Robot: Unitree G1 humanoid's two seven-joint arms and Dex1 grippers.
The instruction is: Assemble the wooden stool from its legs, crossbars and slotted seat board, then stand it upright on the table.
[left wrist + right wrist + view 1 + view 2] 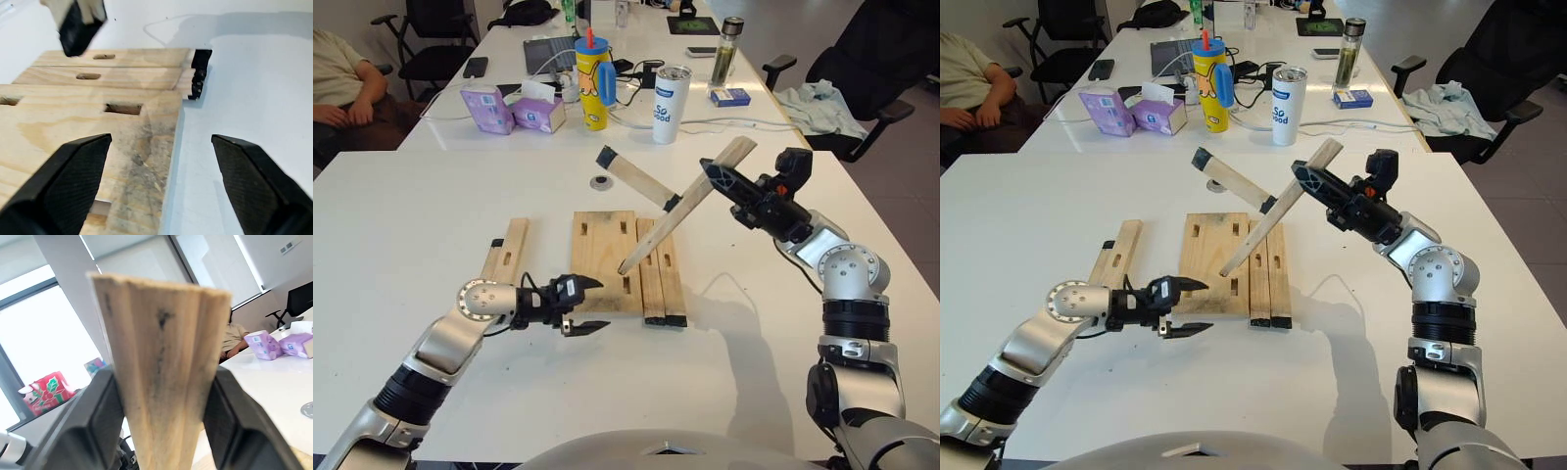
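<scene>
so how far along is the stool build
One crossbar joined to a leg. The seat board lies flat, other pieces loose beside it. In hand: the right tool holds a wooden piece angled down to the board; the left tool hovers open at its near edge. Most assembly remains.

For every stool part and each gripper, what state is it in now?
Seat board: flat, nothing fitted.
Raised leg: tilted, lower end over seat board.
Right gripper: shut on raised leg.
Left gripper: open, at seat board's near corner.
Two slotted pieces beside board: lying flat.
Slotted piece at left: lying flat.
Black-tipped piece: in the air, joined to raised leg.
</scene>
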